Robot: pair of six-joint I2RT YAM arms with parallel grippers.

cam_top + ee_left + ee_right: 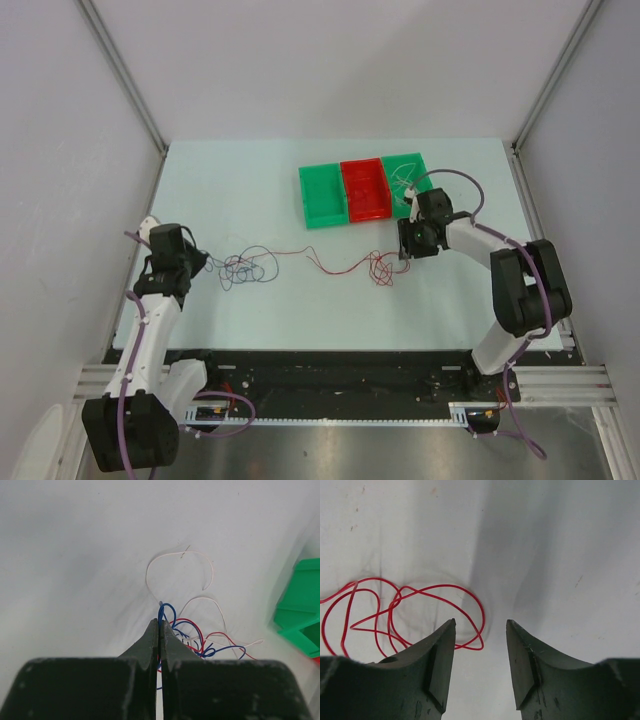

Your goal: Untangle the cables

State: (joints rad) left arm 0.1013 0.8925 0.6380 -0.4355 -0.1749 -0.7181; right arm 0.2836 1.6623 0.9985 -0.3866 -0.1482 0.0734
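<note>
A small tangle of dark blue, red and whitish cables (245,268) lies on the table left of centre. A red cable (330,264) runs right from it to a loose red coil (380,268). My left gripper (203,263) is at the tangle's left edge. In the left wrist view it (160,622) is shut on a blue cable loop (168,611), with the tangle (205,642) and a whitish loop (180,555) beyond. My right gripper (404,256) is just right of the red coil. In the right wrist view it (480,628) is open and empty, with the coil (395,607) at its left finger.
Three trays stand side by side at the back: green (320,196), red (366,190) and green (402,168), the last holding a whitish wire. The right arm's wrist is close to these trays. A green tray (300,605) also shows at the right of the left wrist view.
</note>
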